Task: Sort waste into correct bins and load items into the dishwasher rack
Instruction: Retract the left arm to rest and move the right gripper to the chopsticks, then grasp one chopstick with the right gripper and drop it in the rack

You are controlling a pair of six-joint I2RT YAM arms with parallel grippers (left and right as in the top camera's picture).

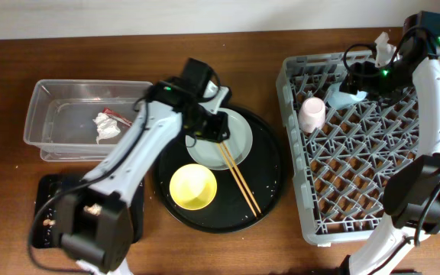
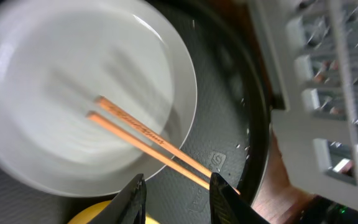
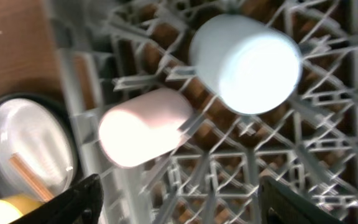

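My left gripper (image 1: 218, 134) (image 2: 178, 200) hovers open over the round black tray, its fingertips (image 2: 133, 198) above the pale plate just beside the upper ends of the wooden chopsticks (image 2: 143, 134) (image 1: 240, 180). The chopsticks lean from the pale plate (image 1: 231, 130) (image 2: 55, 93) onto the tray. A yellow bowl (image 1: 193, 187) sits in front of the plate. My right gripper (image 1: 356, 82) (image 3: 188, 205) is wide open above the grey dishwasher rack (image 1: 403, 198) (image 3: 241, 168). The pink cup (image 1: 312, 113) (image 3: 143, 127) rests mouth down and the blue cup (image 1: 344, 98) (image 3: 247, 61) lies on its side in the rack.
The clear tub (image 1: 52, 103) at the left holds a white tissue (image 1: 105, 127) and a red wrapper (image 1: 118, 114). The small black tray (image 1: 46, 191) in front of it holds beige scraps (image 1: 50, 221). The round black tray (image 1: 270, 179) lies between the tub and the rack.
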